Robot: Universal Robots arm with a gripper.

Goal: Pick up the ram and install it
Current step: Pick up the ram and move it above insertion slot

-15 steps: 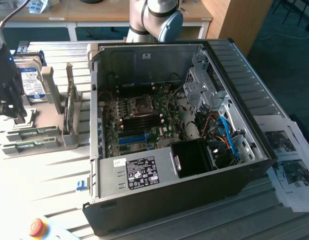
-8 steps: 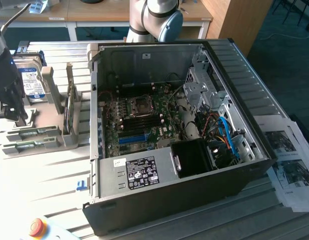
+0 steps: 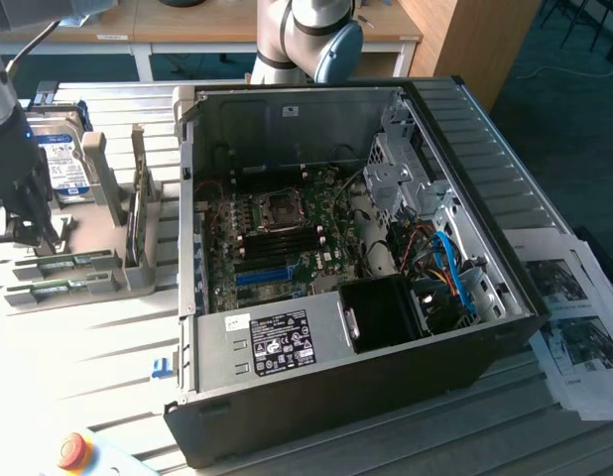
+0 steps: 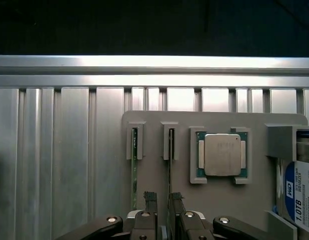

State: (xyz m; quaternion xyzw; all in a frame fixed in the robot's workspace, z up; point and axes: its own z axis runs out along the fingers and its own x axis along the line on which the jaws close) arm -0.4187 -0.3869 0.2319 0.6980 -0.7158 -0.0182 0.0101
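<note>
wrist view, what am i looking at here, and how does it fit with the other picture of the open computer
That camera rides on the wrist of the robot arm and looks down past its gripper, whose two dark fingers stand open. Below, a grey holder on a ribbed metal table keeps two green ram sticks on edge; one ram stick seems to lie between the fingers, not gripped. Beside them sit a square silver processor and a hard drive. The exterior view shows the gripper over that holder, at the exterior view's left, and the open computer case with its motherboard. Nothing is held.
</note>
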